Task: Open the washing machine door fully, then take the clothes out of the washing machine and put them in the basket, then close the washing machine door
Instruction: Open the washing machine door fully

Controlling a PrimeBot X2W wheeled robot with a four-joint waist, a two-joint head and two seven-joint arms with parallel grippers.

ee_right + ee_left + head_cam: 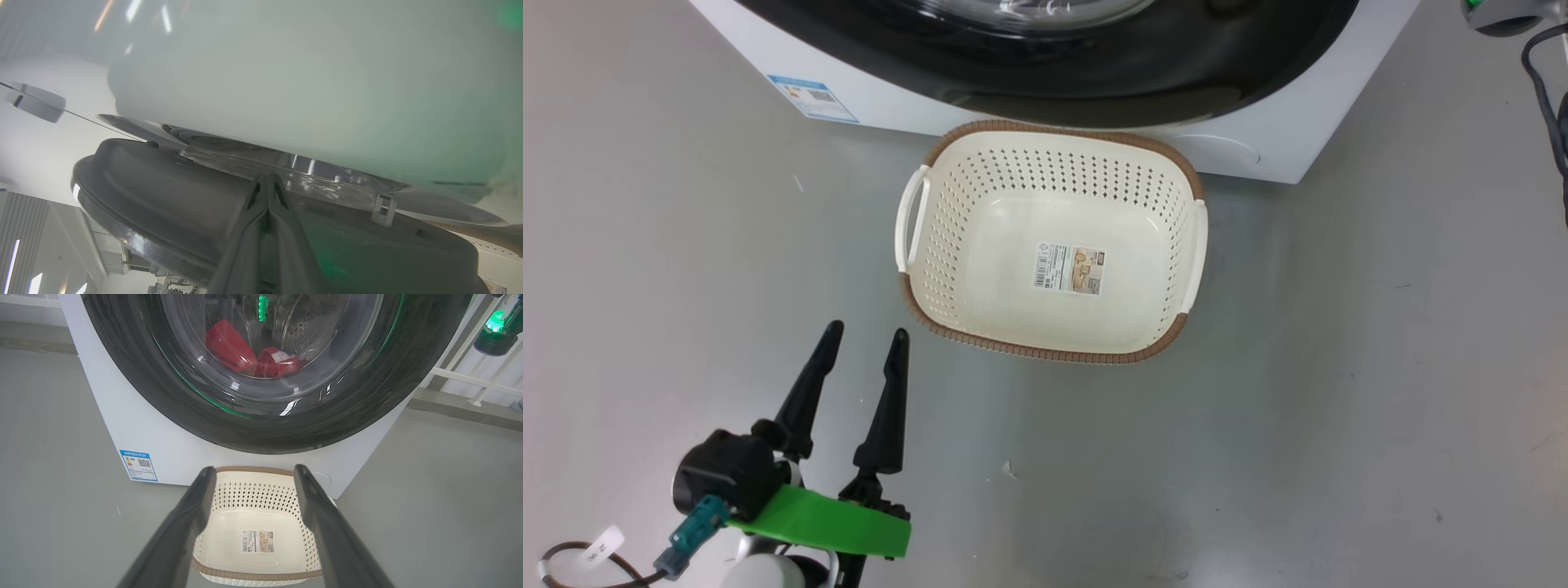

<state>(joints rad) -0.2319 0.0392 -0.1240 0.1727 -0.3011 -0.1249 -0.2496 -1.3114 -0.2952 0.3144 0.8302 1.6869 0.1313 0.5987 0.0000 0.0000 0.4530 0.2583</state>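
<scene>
The washing machine (122, 428) stands white on the floor, its glossy black door (163, 396) facing me. Red clothes (253, 359) lie in the drum behind the glass window. The cream basket (1054, 135) sits empty on the floor right in front of the machine, label on its bottom. My left gripper (866, 335) hovers open near the basket's front left corner, pointing at the machine. In the right wrist view my right gripper (267, 179) is shut, fingers pressed together, their tips in the gap between the door's grey inner side (155, 183) and the white machine front (306, 81).
Grey floor (1380, 367) spreads around the basket. A dark cable (1547, 98) hangs at the far right. My right arm's wrist with a green light (494, 330) is up beside the door's right edge. A white railing (470, 375) stands behind it. The door latch (383, 209) sticks out.
</scene>
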